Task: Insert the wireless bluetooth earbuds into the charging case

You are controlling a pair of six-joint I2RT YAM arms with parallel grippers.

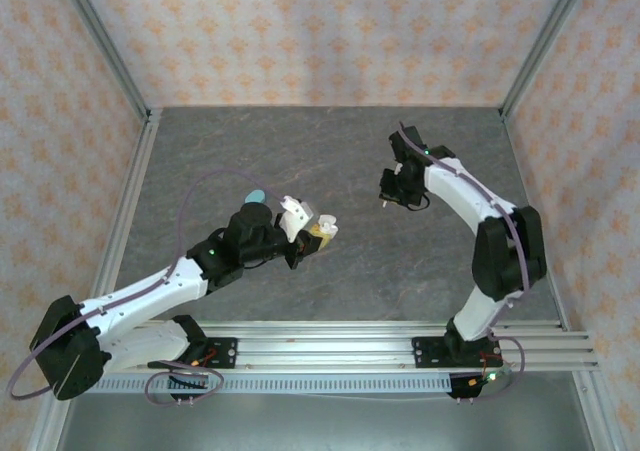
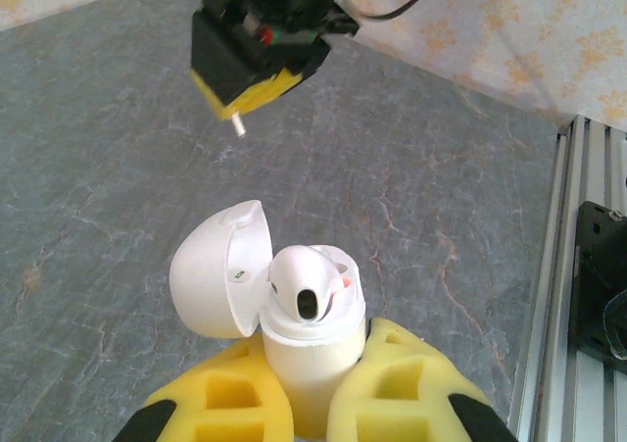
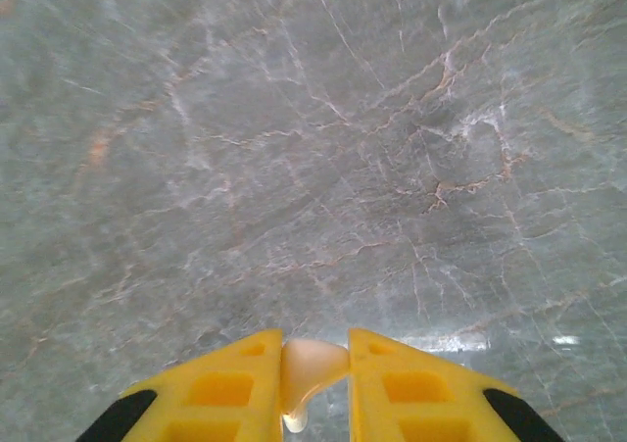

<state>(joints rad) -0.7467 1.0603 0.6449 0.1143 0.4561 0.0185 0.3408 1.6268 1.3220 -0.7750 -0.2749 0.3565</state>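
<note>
The bench [image 1: 330, 161] is viewed at a distance, from high above and behind both arm bases [image 1: 455, 351]. The left wrist view is set close behind the left gripper [image 2: 312, 388] and aimed low across the bench — the charging case [image 2: 313, 349] and right gripper [image 2: 247, 87] are shared with the overhead view. The right wrist view is pointed steeply down at nearby bench.

Charging case [image 2: 294, 339] & earbud [image 3: 312, 366]: smooth glossy white plastic. Bench [image 1: 330, 151]: grey veined stone-look, slight sheen. Pads [image 2: 397, 393] of left hand [image 2: 313, 388]: matt yellow plastic.
</note>
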